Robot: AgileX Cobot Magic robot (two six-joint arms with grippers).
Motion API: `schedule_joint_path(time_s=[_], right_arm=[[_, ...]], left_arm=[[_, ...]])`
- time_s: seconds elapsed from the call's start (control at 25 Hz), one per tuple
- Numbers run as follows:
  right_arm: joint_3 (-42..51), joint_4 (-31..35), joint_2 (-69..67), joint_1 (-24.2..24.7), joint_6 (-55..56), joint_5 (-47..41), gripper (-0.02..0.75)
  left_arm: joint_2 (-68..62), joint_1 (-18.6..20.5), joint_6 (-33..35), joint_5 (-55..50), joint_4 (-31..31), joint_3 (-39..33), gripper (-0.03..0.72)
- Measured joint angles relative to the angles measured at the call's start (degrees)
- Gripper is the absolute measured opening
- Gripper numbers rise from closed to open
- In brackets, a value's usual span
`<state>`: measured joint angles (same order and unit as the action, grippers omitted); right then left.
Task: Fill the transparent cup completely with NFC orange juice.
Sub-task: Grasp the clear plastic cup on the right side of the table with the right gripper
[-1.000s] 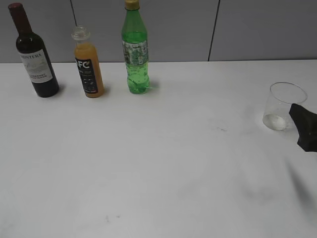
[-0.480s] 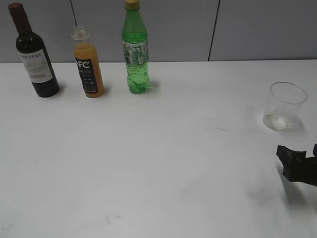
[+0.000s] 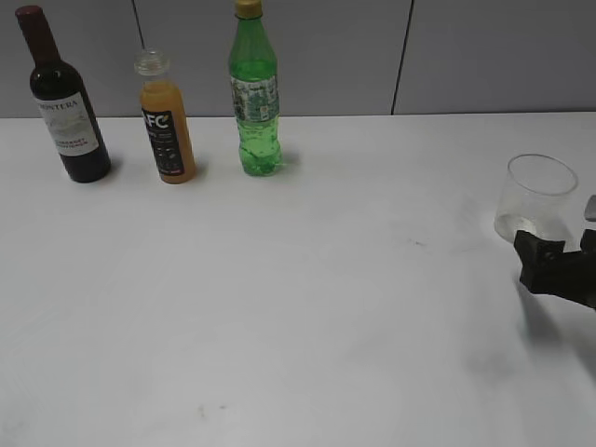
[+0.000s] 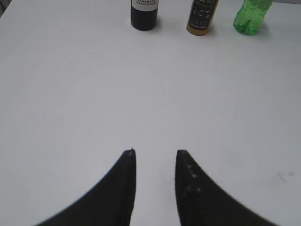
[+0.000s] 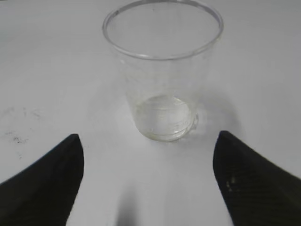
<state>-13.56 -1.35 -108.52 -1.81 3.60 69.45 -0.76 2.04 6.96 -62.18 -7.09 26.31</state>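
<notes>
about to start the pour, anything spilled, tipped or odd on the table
Nothing stands out. The transparent cup stands upright and empty, the NFC orange juice, wine bottle and green soda bottle stand upright and capped, no liquid on the table, only faint scuff marks.

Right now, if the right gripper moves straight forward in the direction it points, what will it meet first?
Most likely the transparent cup: it stands empty and upright, centred ahead of the open right gripper, with only bare table between them.
</notes>
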Motion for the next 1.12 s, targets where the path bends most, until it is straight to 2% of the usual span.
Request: schedule_joint_path(time_s=[1.12], right_arm=[[-18.4,0.3,-15.8,0.0,3.0,0.0,0.646]], left_arm=[[0.0,0.0,0.0,0.0,0.0,0.0,0.229]])
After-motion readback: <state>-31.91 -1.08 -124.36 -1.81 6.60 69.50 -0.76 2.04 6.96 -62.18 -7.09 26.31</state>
